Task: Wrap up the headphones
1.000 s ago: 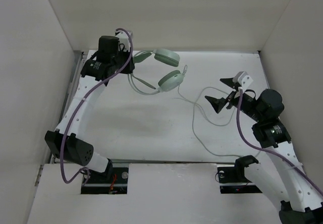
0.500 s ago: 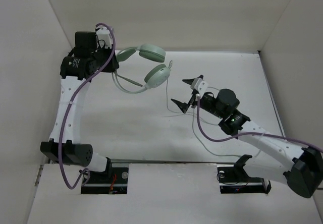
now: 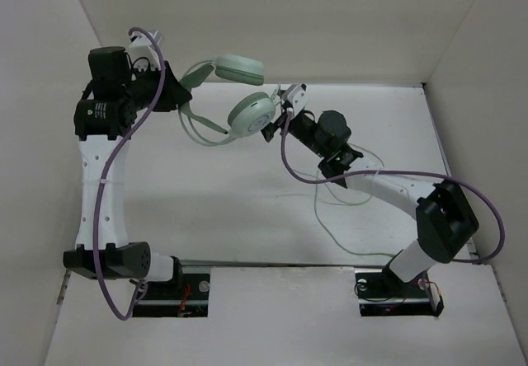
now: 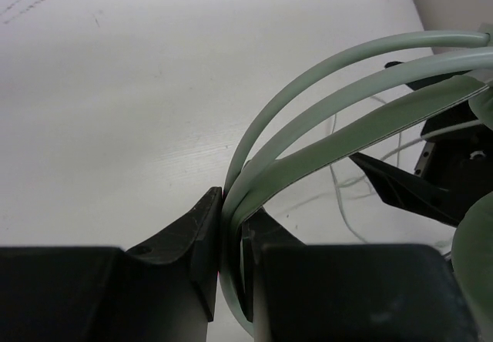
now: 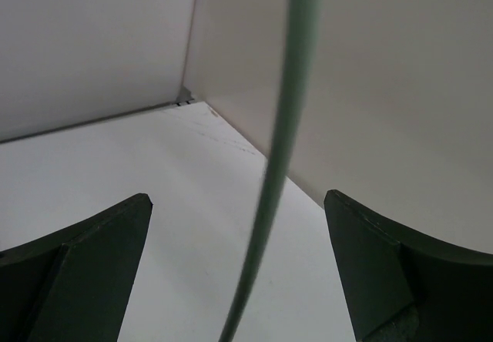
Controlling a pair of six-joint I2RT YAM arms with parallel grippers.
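Observation:
The mint-green headphones (image 3: 250,114) hang in the air at the back left, one ear cup (image 3: 239,69) above the other. My left gripper (image 3: 171,94) is shut on the curved headband (image 4: 323,134), pinched between its black fingers (image 4: 202,226). My right gripper (image 3: 279,115) stands open just right of the lower ear cup. The thin pale-green cable (image 5: 296,65) passes between its wide-apart fingers (image 5: 115,234) without being pinched. From the cup the cable (image 3: 323,209) trails down and loops over the table.
White walls close in the table at the back (image 3: 330,28), left and right. Purple robot cables (image 3: 297,172) run along both arms. The right arm reaches across the middle of the table (image 3: 231,209).
The left arm has carried the headphones up and to the left. The right arm has swung left from the right side to the lower ear cup, its jaws staying open.

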